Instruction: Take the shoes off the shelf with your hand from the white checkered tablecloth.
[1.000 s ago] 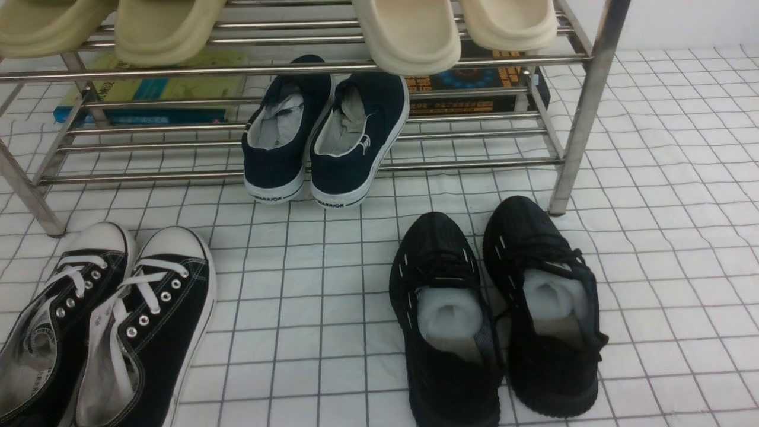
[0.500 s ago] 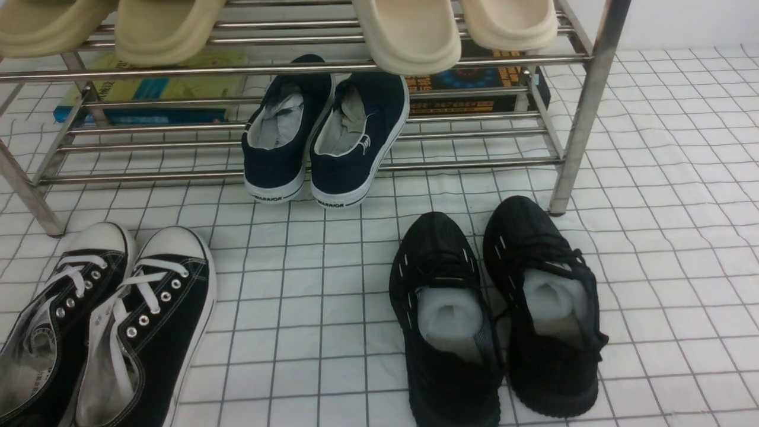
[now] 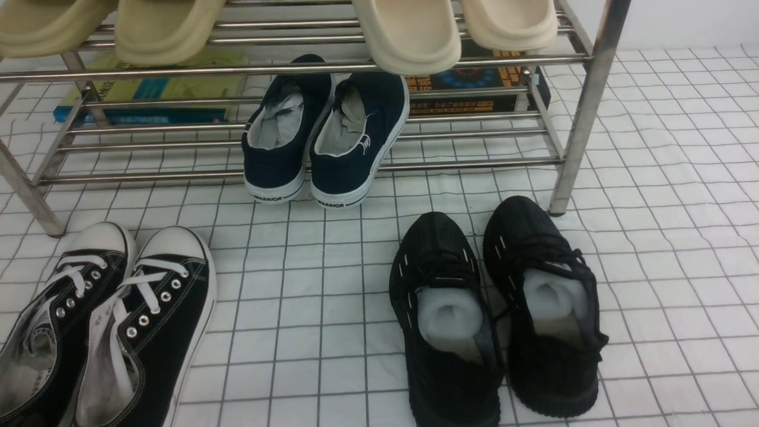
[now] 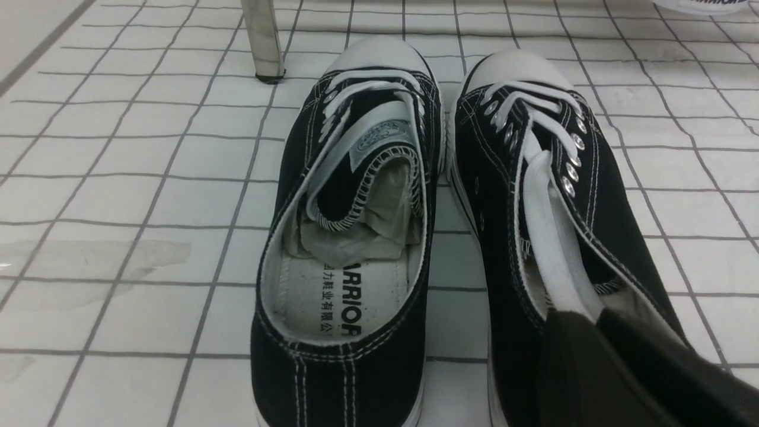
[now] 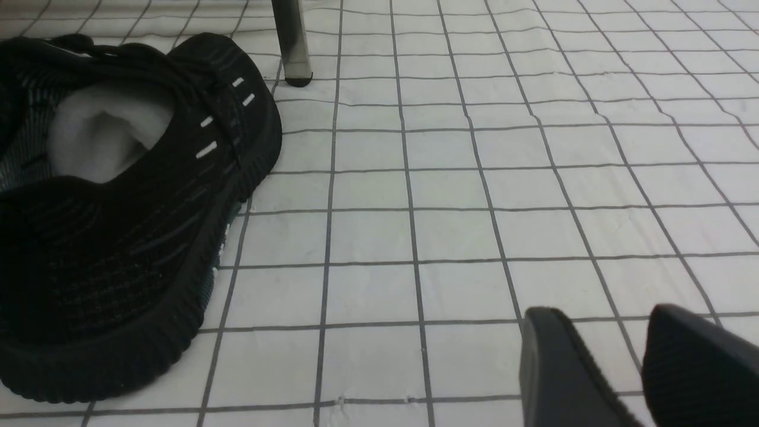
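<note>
Two black lace-up shoes (image 3: 172, 284) with white toes sit on the white checkered cloth (image 3: 302, 308). They are side by side in front of the left end of the shiny metal shelf (image 3: 486, 165), with their toes pointing toward it. They have white laces and little silver rings, and the left wrist view shows letters inside one shoe.

The left tool (image 4: 596, 317) has its fingers together. It shows in front of the back part of the right shoe of this pair. The picture does not tell if it touches the shoe. The right tool (image 5: 605, 308) has its fingers apart, with cloth showing between them. It is beside the all-black shoes (image 5: 136, 237), not around them.

Those all-black shoes are on the cloth too, in front of the right part of the shelf. White rolled stuffing (image 3: 449, 314) is inside them.

Two dark blue shoes (image 3: 356, 142) rest on the low part of the shelf, near the middle. Four clogs sit up on the top part: two are yellow-green (image 3: 166, 35) and two are cream (image 3: 415, 41). A yellow and blue box (image 3: 178, 89) and a black box (image 3: 462, 95) are behind the low bars.
</note>
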{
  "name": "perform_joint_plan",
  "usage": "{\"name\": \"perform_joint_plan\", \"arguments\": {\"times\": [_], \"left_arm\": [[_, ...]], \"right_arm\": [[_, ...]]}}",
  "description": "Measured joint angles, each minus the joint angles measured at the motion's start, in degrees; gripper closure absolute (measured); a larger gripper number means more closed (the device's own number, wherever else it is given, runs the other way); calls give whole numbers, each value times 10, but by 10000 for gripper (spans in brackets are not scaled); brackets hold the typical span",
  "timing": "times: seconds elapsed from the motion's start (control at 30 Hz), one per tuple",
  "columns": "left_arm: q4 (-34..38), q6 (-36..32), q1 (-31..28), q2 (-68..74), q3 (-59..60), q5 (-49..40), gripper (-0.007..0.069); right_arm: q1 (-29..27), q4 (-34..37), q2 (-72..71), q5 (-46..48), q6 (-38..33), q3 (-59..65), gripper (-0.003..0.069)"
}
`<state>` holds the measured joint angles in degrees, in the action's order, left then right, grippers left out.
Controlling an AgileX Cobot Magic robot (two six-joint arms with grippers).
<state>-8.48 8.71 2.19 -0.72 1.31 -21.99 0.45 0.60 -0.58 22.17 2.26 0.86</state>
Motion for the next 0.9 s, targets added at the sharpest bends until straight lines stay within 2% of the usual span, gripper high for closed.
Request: {"name": "perform_joint_plan", "arguments": {"times": [0.9], "left_arm": [[-1,0,0,0,0,0,536]], "right_arm": [[0,0,0,0,0,0,420]]}}
